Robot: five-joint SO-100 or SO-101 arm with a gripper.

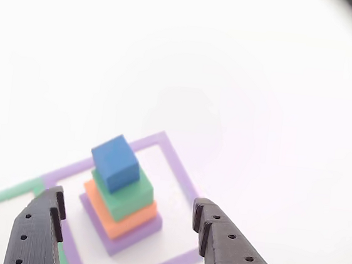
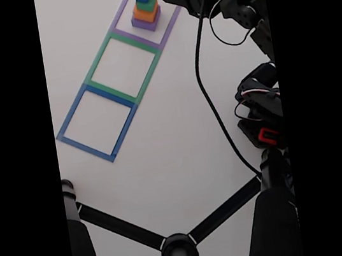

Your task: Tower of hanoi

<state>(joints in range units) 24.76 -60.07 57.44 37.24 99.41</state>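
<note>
Gripper, lower frame of the other view: jaws spread wide, holding nothing, touching nothing. Between and just beyond the fingertips stands the stack, purple block, orange block, green block, blue cube on top, inside the purple tape square.

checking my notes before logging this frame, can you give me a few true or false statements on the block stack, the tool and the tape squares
1. The blue cube tops the stack. True.
2. The tool is shut on the blue cube. False: its jaws stand open, apart from the stack.
3. The purple block is the lowest. True.
4. The stack stands in the green tape square. False: it stands in the purple tape square.
5. The orange block lies above the green block. False: it lies under it.
</note>
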